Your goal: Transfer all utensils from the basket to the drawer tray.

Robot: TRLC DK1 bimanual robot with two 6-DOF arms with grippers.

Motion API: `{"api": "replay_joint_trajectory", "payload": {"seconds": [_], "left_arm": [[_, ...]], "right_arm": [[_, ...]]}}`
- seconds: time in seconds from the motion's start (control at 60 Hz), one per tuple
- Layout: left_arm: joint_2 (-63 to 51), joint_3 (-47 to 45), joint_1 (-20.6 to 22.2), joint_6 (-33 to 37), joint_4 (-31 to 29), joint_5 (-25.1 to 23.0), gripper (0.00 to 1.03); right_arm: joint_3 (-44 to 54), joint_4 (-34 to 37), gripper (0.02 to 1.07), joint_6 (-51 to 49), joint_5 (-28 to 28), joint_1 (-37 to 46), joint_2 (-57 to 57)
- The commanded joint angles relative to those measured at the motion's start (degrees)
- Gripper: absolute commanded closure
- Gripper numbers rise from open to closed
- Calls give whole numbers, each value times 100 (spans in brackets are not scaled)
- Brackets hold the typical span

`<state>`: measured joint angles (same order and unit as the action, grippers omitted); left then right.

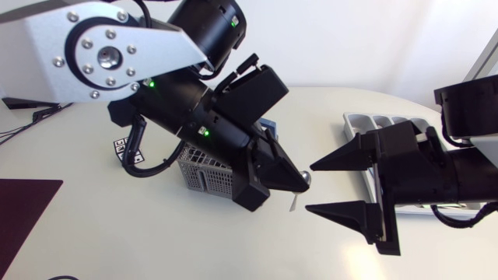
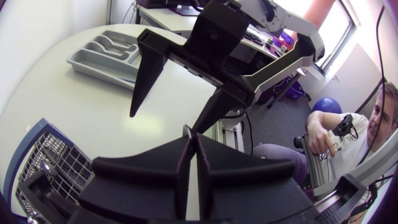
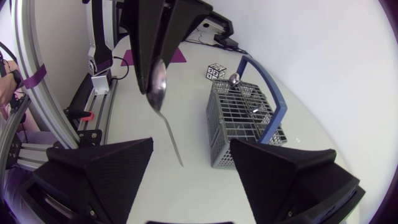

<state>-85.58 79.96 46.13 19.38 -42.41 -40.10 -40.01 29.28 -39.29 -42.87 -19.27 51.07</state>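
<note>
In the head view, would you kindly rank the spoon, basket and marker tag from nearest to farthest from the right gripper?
1. spoon, in the left gripper, just ahead of the right gripper.
2. basket, behind the left gripper.
3. marker tag, on the table past the basket.

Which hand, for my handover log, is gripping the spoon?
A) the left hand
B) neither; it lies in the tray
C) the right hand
A: the spoon hangs handle-down from the shut left hand, while the right hand is open, its fingers clear of the spoon.
</note>
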Motion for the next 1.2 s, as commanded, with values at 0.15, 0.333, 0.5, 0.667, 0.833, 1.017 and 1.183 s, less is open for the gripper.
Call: {"api": "replay_joint_trajectory", "payload": {"seconds": [0.15, 0.333, 0.5, 0.667, 0.833, 1.017, 1.183], "left_arm": [[-169, 274, 37, 216, -144, -271, 100], [-187, 265, 1, 242, -153, -306, 100], [-187, 292, -25, 242, -153, -341, 100], [-222, 397, -157, 189, -100, -367, 98], [-222, 494, -306, -39, 348, -359, 27], [-213, 582, -614, -575, 1209, -253, 11], [-345, 591, -939, -760, 1534, 749, 11]], "right_arm": [[160, -203, 61, -149, -81, -411, 87], [160, -194, 93, -114, -90, -508, 70], [195, -150, 101, -44, -160, -543, 35], [257, -142, 101, 44, -151, -552, 35], [362, -133, 101, 70, -99, -543, 52], [529, -98, 101, -44, 60, -130, 44], [652, -1, 101, -685, 649, 1136, -44]]}}
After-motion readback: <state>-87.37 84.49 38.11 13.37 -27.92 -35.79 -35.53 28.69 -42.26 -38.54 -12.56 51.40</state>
